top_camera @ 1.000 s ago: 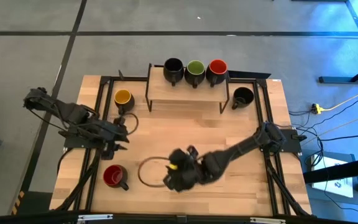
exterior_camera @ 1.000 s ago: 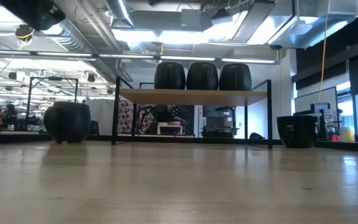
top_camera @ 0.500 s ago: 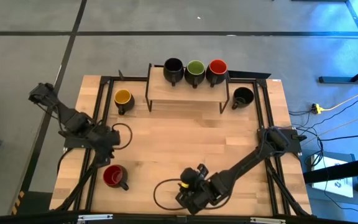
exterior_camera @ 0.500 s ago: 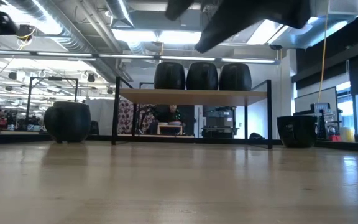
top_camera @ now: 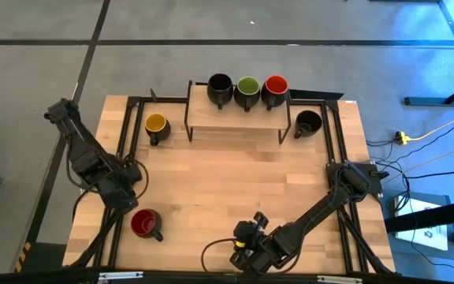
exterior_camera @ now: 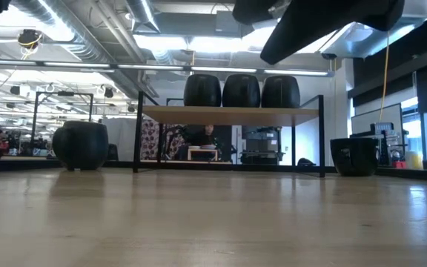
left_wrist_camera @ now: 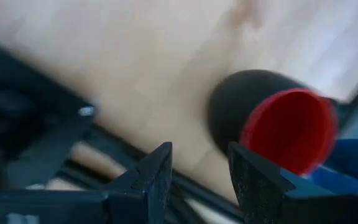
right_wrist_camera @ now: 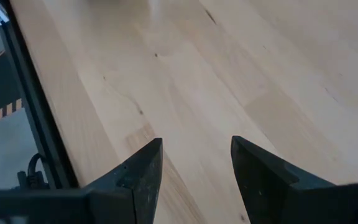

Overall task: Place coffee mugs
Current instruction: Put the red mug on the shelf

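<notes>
Your left gripper [left_wrist_camera: 197, 180], fingers parted and empty, is lining up on the red-lined mug [top_camera: 146, 224] at the desk's [top_camera: 235, 173] near left. Three mugs [top_camera: 247, 90] are sitting on the far shelf [top_camera: 235, 115]; next you're probably lowering around this one. Your right gripper [right_wrist_camera: 194, 177] is hanging open at the near edge.

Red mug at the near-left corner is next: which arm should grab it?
Left. Its gripper is open beside the red mug; the right gripper faces bare wood farther along the near edge.

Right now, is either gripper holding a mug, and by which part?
Neither. The left gripper is open near the red mug, and the right gripper is open over bare table.
</notes>
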Robot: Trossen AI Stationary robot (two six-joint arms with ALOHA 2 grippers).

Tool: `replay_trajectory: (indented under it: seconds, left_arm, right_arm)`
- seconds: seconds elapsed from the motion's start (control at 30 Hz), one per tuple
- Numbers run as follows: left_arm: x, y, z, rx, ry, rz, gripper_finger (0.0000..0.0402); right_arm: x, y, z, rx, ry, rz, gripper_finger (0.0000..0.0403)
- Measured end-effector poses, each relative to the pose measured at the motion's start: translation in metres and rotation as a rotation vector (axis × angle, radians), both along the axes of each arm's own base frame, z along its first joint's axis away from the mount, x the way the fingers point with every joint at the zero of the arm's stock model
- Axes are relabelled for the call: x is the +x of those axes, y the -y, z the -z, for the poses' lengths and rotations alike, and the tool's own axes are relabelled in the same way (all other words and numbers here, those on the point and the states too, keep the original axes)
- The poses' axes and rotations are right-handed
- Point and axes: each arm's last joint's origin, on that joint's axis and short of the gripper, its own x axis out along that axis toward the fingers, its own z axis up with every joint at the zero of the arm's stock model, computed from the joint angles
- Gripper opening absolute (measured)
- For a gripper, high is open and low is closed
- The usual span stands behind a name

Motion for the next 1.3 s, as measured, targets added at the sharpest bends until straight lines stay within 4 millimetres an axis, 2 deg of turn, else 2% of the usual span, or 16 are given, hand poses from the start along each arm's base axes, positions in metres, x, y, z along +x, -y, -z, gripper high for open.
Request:
replay_trajectory:
  seconds: [0.13, 0.33, 0.53, 0.9, 1.07, 1.3]
  left_arm:
    - [0.007, 0.012, 0.002, -0.015, 0.033, -0.013, 0.0151]
    - [0.016, 0.035, 0.020, 0.050, -0.056, 0.032, 0.0151]
    - [0.024, 0.055, 0.032, 0.038, -0.089, 0.063, 0.0151]
    - [0.032, 0.067, 0.049, 0.134, -0.121, 0.093, 0.0147]
    - [0.038, 0.072, 0.061, 0.192, -0.153, 0.139, 0.0113]
    - [0.049, 0.075, 0.070, 0.214, -0.156, 0.262, 0.0017]
  right_arm:
    - [0.000, 0.000, 0.000, -0.006, -0.005, -0.012, 0.0179]
    - [0.000, 0.000, 0.000, -0.025, -0.006, -0.026, 0.0179]
    - [0.000, 0.001, 0.000, -0.046, -0.013, -0.050, 0.0179]
    - [-0.001, 0.002, 0.001, -0.065, -0.025, -0.051, 0.0179]
    - [-0.001, 0.002, 0.000, -0.070, -0.024, -0.052, 0.0179]
    - [-0.001, 0.002, 0.000, -0.074, -0.021, -0.050, 0.0179]
